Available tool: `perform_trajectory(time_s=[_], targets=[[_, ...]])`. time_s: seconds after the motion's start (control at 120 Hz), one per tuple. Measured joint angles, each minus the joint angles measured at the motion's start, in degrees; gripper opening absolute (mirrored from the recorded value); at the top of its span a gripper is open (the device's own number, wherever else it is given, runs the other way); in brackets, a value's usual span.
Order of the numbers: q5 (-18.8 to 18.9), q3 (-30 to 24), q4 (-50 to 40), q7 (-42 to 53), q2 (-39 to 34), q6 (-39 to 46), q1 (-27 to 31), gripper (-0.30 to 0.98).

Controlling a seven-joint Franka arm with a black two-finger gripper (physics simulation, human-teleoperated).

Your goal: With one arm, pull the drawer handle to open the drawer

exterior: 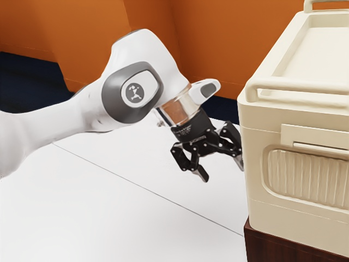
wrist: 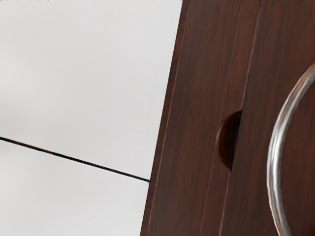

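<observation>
White arm [exterior: 82, 115], entering from nine o'clock in the exterior view, with black fingers [exterior: 202, 173] apart and empty near centre. Toward three o'clock, a cream unit [exterior: 305, 215] atop a dark wood cabinet [exterior: 267, 245] at five o'clock. Curved metal handle [wrist: 274, 162], wrist view: on the wood, beside a rounded recess [wrist: 227, 142]. Approach, by judgement: straddle the handle squarely, close firmly, then draw straight outward without twisting.
</observation>
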Motion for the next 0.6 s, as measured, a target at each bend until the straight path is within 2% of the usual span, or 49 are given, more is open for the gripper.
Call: perform_trajectory(time_s=[0.6], targets=[[-3.6,0.2,0.0,0.1,3.0,6.1,-1.6,0.69]])
